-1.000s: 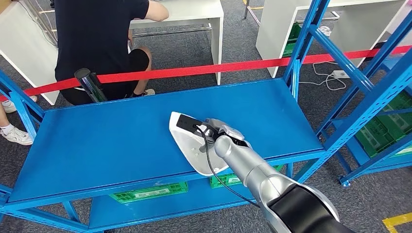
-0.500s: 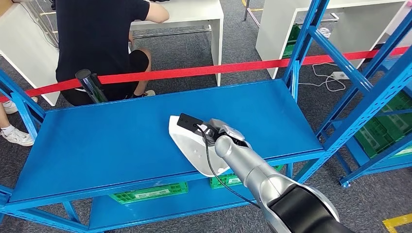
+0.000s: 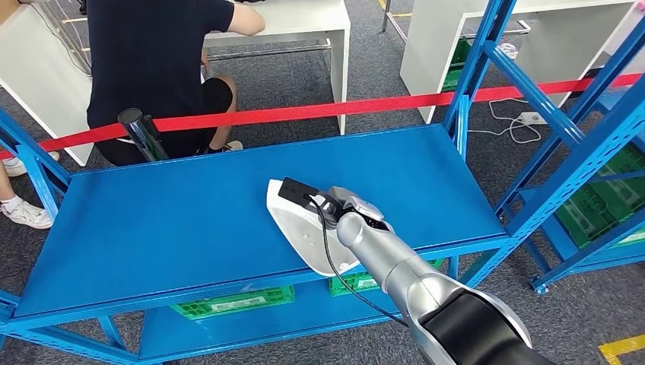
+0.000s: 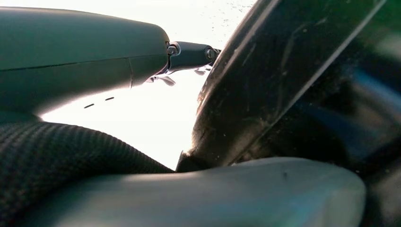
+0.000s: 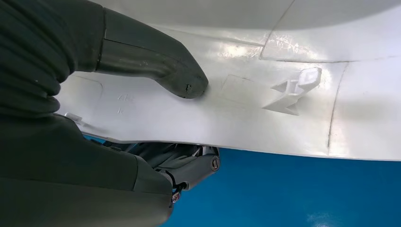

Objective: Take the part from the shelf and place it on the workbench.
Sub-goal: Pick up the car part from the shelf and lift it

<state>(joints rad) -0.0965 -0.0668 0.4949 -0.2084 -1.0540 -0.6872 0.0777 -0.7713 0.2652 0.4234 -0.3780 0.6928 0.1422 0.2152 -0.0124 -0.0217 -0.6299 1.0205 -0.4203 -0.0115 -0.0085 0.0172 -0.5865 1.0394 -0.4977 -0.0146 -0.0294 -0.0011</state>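
Part (image 3: 304, 232) barely shifting since before; I'm gripping it with right hand (image 3: 346, 209), thumb on top, fingers (image 5: 189, 168) underneath, long axis running toward me along the shelf (image 3: 152, 220).

Even brightness; left-wrist backlit glare

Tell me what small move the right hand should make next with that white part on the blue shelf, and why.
Probably a short, straight lift. The right hand already grips the white part: in the right wrist view its thumb presses on top while darker fingers curl under the edge. The part looks barely clear of the blue shelf, so it should rise before carrying away.
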